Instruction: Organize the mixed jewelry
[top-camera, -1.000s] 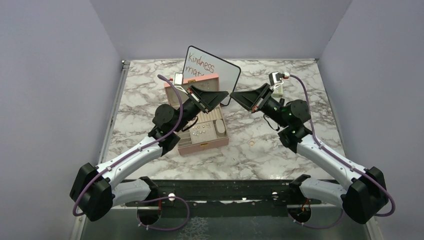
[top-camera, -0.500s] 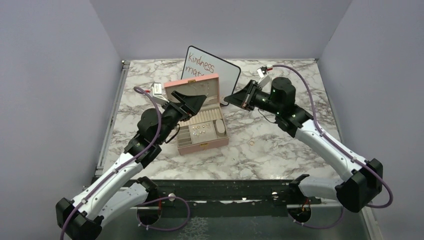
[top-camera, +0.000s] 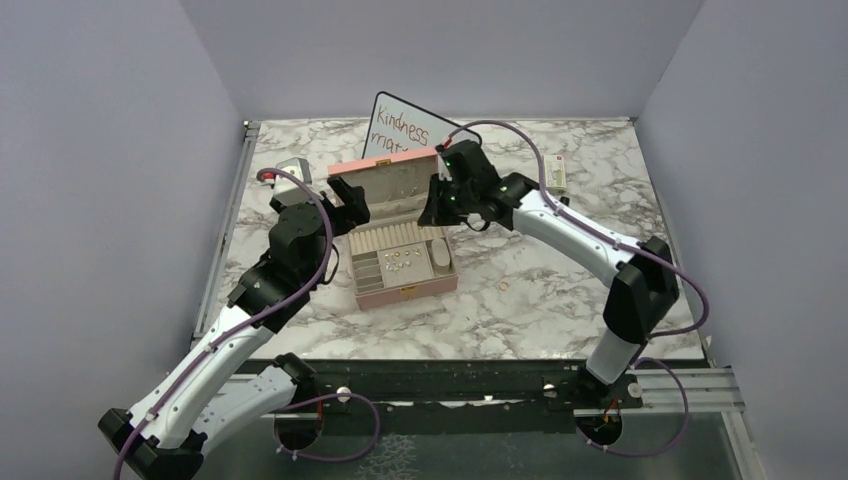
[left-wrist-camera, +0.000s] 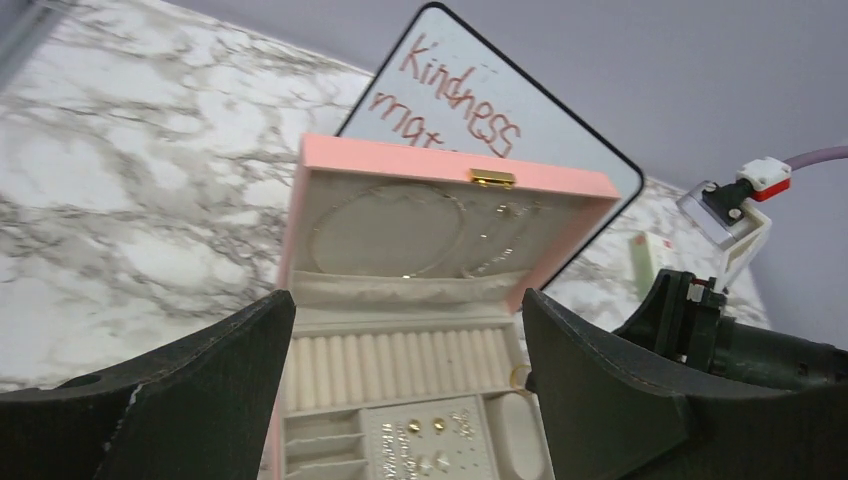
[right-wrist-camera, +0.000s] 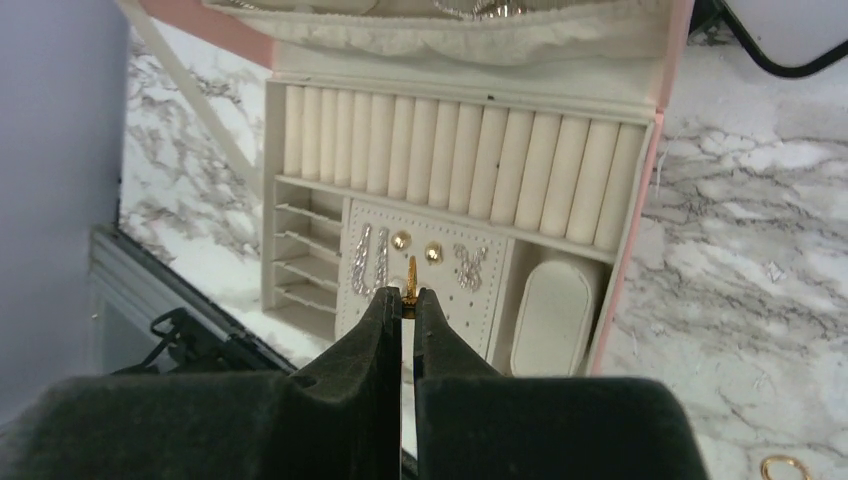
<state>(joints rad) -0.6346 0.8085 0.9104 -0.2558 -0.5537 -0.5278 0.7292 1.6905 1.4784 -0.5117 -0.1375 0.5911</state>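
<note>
Pinching slim gold piece (right-wrist-camera: 410, 272), matte-black right end effector (right-wrist-camera: 407, 296).

The box lid (left-wrist-camera: 440, 175) hides the lower writing on the whiteboard (left-wrist-camera: 530, 115). The right gripper (right-wrist-camera: 407, 298) hides most of its pinched gold piece (right-wrist-camera: 410, 270); at five o'clock in that wrist's view, the edge cuts a gold ring (right-wrist-camera: 783, 458).

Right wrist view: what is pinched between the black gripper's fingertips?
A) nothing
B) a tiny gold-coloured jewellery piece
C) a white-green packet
B: a tiny gold-coloured jewellery piece sticks out from the closed tips of the right gripper, above the open pink jewellery box.
</note>
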